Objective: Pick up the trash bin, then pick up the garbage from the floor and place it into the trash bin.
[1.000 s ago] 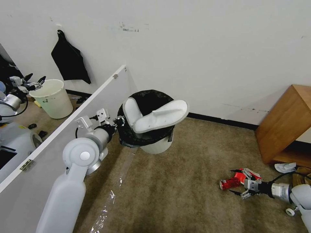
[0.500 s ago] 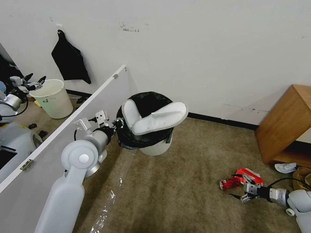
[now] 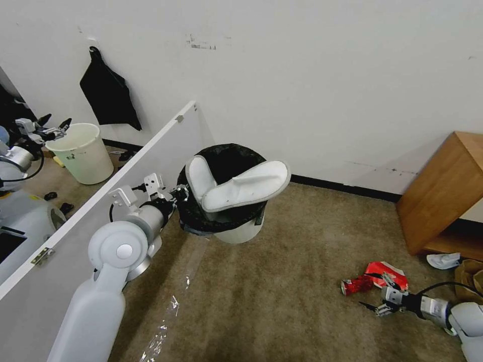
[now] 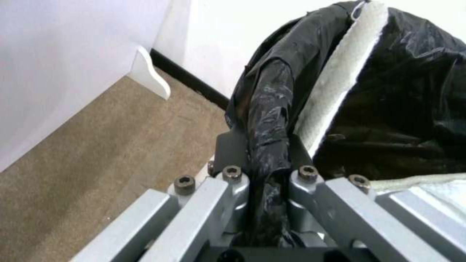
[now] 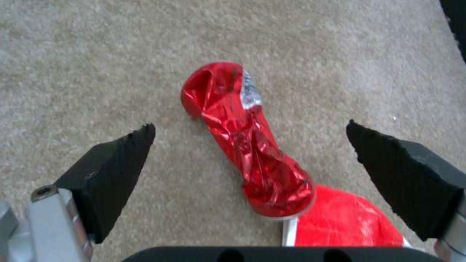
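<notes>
My left gripper is shut on the near rim of the trash bin, a white bin with a black bag folded over its rim. In the left wrist view the left gripper pinches that bag-covered edge. Two white slippers stick out of the bin's top. On the floor at the right lies a crushed red can with a flattened red paper cup beside it. My right gripper hangs open just short of the can, one finger on each side.
A wooden cabinet stands at the right, with a crumpled tissue and a brown paper bag at its foot. A white panel runs along the left, with a cream bucket standing behind it. Open carpet lies between bin and can.
The left arm has drawn the bin slightly to the left and nearer. The right gripper has moved down closer to the can, still open.
</notes>
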